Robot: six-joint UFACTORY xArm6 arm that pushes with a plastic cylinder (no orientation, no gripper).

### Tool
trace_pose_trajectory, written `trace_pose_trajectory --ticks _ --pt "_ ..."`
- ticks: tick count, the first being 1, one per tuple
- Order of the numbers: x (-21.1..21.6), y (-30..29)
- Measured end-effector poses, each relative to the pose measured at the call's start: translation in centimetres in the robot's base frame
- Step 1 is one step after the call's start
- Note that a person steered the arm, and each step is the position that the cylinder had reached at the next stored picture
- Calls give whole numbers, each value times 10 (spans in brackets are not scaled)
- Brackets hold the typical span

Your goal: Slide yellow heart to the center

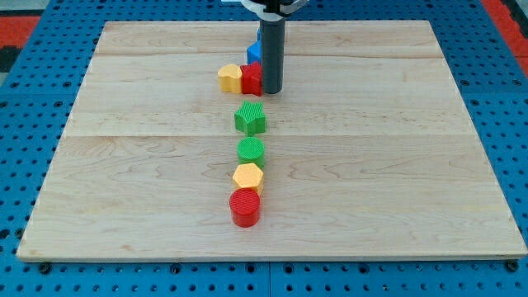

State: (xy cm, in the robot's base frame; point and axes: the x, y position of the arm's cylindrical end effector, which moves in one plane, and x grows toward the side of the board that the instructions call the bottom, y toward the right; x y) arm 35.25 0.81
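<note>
The yellow heart point(229, 77) lies near the view's top, left of centre, on the wooden board point(124, 165). A red block point(251, 78) touches its right side. A blue block point(254, 52) sits just behind the red one, partly hidden by the rod. My tip point(271, 89) rests on the board right against the red block's right side, so the red block lies between the tip and the yellow heart.
A column of blocks runs down the middle: a green block point(250, 119), a green cylinder point(251, 150), a yellow hexagon point(247, 176) and a red cylinder point(244, 207). A blue pegboard point(33, 272) surrounds the board.
</note>
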Motion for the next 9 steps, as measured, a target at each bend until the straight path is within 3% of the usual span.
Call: trace_pose_trajectory --ticks 2,6,8,9 --pt "6 23" --pt "37 -17" --pt "69 0" --pt "54 14"
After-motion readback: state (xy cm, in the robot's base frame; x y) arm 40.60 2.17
